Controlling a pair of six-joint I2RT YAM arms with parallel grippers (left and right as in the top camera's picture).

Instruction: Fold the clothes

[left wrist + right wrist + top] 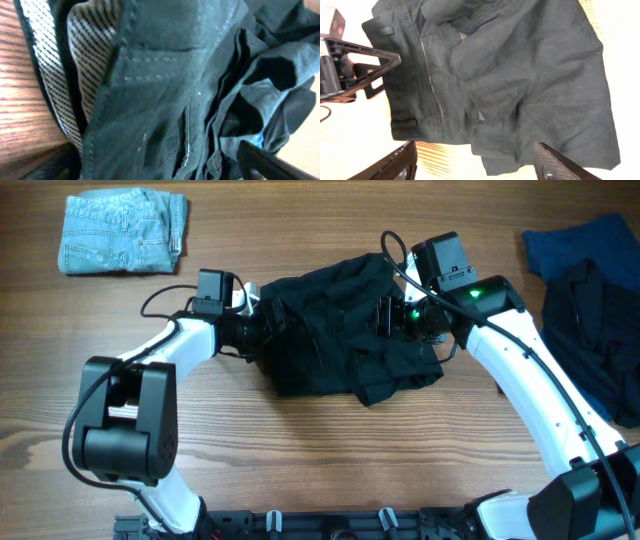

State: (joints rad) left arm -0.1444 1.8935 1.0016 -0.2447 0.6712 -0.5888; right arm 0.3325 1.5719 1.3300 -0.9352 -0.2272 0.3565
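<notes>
Black shorts [340, 330] crumpled mid-table [300, 465], long axis running L-R btwn both grippers. Right gripper [392, 315] at right end, jaws spread wide over cloth, apparently nothing pinched. Left gripper [252, 308] right against left waistband end, wide open; both arms about equally near.

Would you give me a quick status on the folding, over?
Right gripper open at the black shorts. Left gripper at their left edge, open. Shorts rumpled, not yet folded. Nothing in the way.
</notes>
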